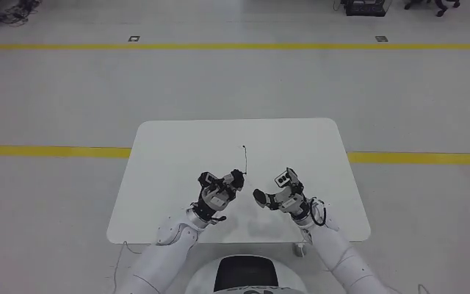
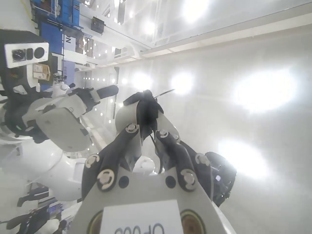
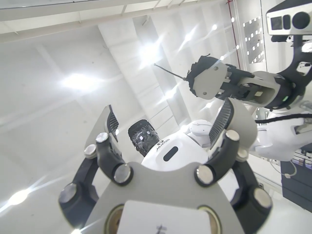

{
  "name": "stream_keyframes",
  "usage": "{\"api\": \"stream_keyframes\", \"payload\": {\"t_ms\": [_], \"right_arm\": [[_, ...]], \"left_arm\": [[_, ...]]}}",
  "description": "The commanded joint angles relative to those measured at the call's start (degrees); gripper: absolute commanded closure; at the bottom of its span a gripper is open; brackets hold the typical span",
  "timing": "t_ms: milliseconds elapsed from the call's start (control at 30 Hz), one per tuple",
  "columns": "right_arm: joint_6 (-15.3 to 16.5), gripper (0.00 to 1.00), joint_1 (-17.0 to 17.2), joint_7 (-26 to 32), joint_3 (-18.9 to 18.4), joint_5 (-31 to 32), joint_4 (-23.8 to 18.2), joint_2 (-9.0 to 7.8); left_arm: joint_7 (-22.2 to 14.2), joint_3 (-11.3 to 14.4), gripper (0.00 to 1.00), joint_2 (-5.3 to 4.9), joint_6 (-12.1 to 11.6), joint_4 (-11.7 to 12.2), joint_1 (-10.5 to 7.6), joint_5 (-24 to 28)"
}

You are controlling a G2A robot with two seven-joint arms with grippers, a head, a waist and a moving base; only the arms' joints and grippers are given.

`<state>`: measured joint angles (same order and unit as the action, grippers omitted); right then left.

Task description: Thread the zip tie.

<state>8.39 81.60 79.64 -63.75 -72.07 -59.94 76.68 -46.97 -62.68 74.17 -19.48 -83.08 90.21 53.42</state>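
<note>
Left gripper (image 1: 235,178) hangs clenched on the zip tie (image 1: 244,160) above the middle of the table (image 1: 183,147), the tie's free end jutting toward the far edge; right gripper (image 3: 168,108) is released and empty, just beside. Best practice — pinch the free end near its tip, then curl it slowly.

Thin black zip tie (image 1: 244,156), plain white surface (image 1: 308,140), pale grey floor (image 1: 73,95) with yellow stripes (image 1: 220,46), left gripper (image 2: 146,98) light grey with black links and tips, right gripper (image 3: 168,105) light grey with black ribbed pads (image 3: 220,120).
</note>
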Motion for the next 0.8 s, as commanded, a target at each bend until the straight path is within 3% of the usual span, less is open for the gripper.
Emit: {"api": "stream_keyframes", "payload": {"t_ms": [0, 200, 300, 367, 533, 567, 767], "right_arm": [[-0.12, 0.00, -0.08, 0.00, 0.01, 0.20, 0.13, 0.01], [0.56, 0.02, -0.15, 0.00, 0.09, -0.64, 0.12, 0.27], [0.89, 0.41, -0.05, 0.00, 0.31, -1.35, 0.10, 0.47], [0.98, 0.52, -0.07, 0.00, 0.56, -1.58, 0.13, 0.60], [0.86, 0.66, -0.44, 0.00, 1.70, -1.60, 0.39, 1.01], [0.83, 0.75, -0.54, 0.00, 1.87, -1.54, 0.52, 1.06], [0.97, 0.79, -1.12, 0.00, 2.58, -1.36, 1.35, 1.35]], "left_arm": [[0.15, 0.07, 1.00, 0.53, 0.00, -0.92, 0.92, -0.43], [-1.32, 0.07, 1.00, 1.94, 0.00, 0.64, 1.03, 1.48], [-2.18, 0.08, 1.00, 2.51, 0.00, 1.33, 0.91, 1.87], [-2.45, 0.03, 1.00, 2.84, 0.00, 1.71, 0.84, 1.91], [-3.48, 0.01, 1.00, 3.74, 0.00, 2.61, 0.73, 2.73], [-3.85, 0.02, 1.00, 3.88, 0.00, 2.80, 0.71, 3.05], [-5.39, 0.04, 1.00, 4.66, 0.00, 4.02, 0.53, 4.37]]}}
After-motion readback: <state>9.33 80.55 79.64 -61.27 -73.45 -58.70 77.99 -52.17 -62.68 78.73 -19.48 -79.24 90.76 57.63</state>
